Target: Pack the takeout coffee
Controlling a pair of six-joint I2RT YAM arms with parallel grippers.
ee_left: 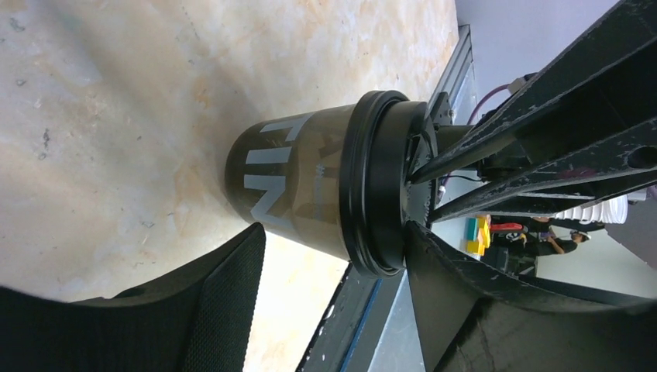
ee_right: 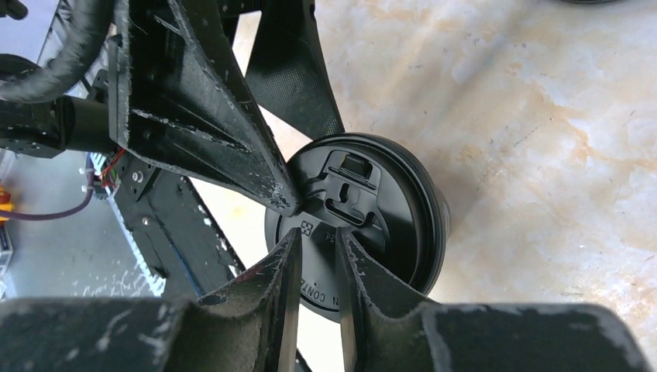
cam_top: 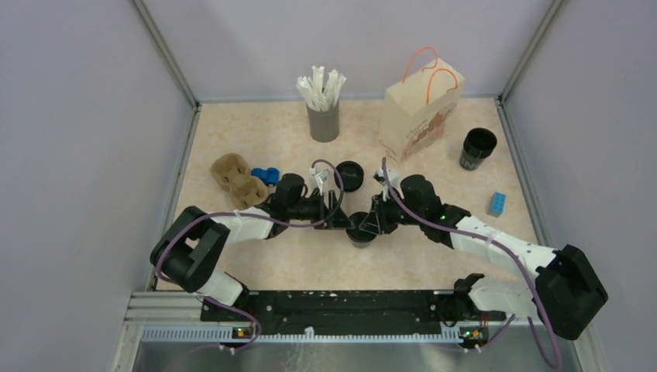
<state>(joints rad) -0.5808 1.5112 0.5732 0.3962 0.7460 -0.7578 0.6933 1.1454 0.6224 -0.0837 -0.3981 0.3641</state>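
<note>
The step in hand looks like seating the black plastic sip lid (ee_right: 372,194) on the tapered black disposable cup with pale print (ee_left: 294,186), so the right hand (ee_right: 318,236) should press straight down near the lid's middle, gently, lest the cup tip. That hand is clenched to a slit, grasping nothing, tips on the lid; the cup stands upright on the marbled beige desk (cam_top: 256,139). The left hand (ee_left: 333,232) has one finger at the lid's top and the other lower, beside the cup's wall, but whether it truly grips I cannot tell
</note>
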